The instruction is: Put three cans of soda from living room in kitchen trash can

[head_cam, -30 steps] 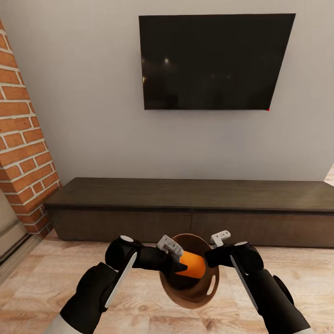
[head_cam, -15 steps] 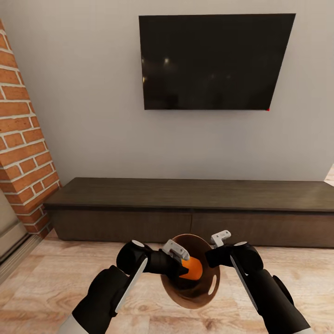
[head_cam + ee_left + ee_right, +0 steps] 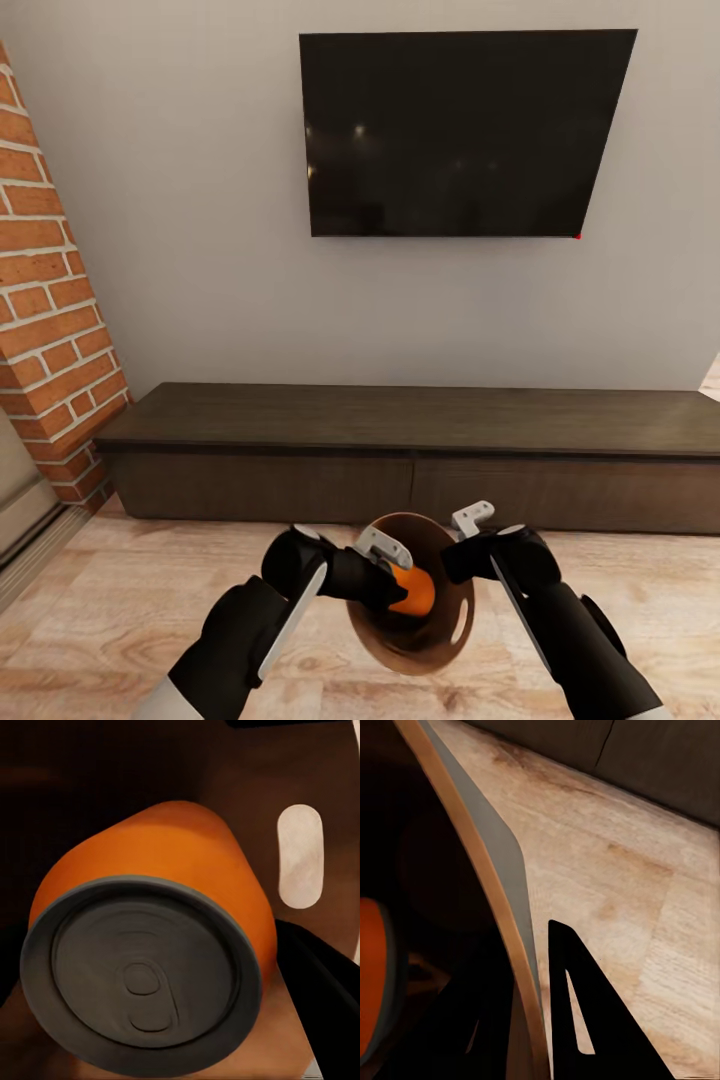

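Observation:
The tash can (image 3: 435,640) is tilted with its coppery brown inside facing me, held up in front of my trunk. My right gripper (image 3: 463,543) is shut on its rim (image 3: 502,885), one black finger (image 3: 585,1020) outside the wall. An orange can of soda with a grey top (image 3: 414,591) sits inside the bin's mouth, my left gripper (image 3: 392,580) shut on it. The left wrist view has the can (image 3: 150,945) close up against the brown wall, beside an oval handle cut-out (image 3: 299,855). The can's edge (image 3: 371,975) also peeks into the right wrist view. The other two cans are out of view.
A black wall TV (image 3: 465,135) hangs above a long low dark cabinet (image 3: 420,450) straight ahead. A brick column (image 3: 50,300) stands at the left. Warm plank floor (image 3: 120,600) lies between me and the cabinet.
My left gripper has carried the orange can to the right and deeper into the bin's mouth. The bin and right gripper have shifted only slightly.

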You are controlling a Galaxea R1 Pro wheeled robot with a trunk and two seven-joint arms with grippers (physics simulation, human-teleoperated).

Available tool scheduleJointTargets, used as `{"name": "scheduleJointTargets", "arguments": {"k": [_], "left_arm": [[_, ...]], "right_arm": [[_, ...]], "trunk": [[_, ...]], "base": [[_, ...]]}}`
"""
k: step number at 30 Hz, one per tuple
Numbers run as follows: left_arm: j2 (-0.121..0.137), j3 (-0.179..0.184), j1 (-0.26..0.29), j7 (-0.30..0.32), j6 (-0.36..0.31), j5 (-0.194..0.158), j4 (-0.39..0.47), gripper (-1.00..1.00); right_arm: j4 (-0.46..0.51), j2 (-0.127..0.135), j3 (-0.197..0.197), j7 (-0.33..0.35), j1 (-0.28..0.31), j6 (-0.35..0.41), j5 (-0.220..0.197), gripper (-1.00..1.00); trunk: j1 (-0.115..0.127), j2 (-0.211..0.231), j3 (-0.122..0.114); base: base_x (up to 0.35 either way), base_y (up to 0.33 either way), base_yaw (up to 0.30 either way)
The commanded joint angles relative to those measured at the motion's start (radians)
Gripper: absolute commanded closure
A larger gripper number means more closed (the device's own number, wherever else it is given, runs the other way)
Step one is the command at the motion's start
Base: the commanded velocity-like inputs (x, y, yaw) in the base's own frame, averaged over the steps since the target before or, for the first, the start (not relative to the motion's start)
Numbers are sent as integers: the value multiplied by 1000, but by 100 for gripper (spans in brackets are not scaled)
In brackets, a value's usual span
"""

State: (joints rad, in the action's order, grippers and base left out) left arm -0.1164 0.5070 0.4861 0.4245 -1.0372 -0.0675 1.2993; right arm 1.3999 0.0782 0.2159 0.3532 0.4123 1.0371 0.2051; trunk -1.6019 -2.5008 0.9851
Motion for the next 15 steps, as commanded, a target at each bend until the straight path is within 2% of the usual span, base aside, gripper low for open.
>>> {"name": "scheduleJointTargets", "arguments": {"k": [1, 6, 7, 11, 15], "left_arm": [[1, -1, 0, -68, 11, 58, -6, 100], [1, 0, 0, -74, 15, 58, -14, 100], [1, 0, 0, -74, 15, 58, -15, -100], [1, 3, 0, -75, 20, 57, -15, -100], [1, 4, 0, -74, 23, 56, -15, -100]], "right_arm": [[30, 0, 3, 7, 0, 10, -72, 100], [26, 0, 4, 7, 0, 10, -72, 100], [23, 0, 5, 7, 0, 10, -72, 100], [14, 0, 5, 6, 0, 10, -72, 100], [12, 0, 6, -36, 0, 10, -74, 100]], "trunk": [[0, 0, 0], [0, 0, 0], [0, 0, 0], [0, 0, 0], [0, 0, 0]], "base": [[0, 0, 0], [0, 0, 0], [0, 0, 0], [0, 0, 0], [0, 0, 0]]}}
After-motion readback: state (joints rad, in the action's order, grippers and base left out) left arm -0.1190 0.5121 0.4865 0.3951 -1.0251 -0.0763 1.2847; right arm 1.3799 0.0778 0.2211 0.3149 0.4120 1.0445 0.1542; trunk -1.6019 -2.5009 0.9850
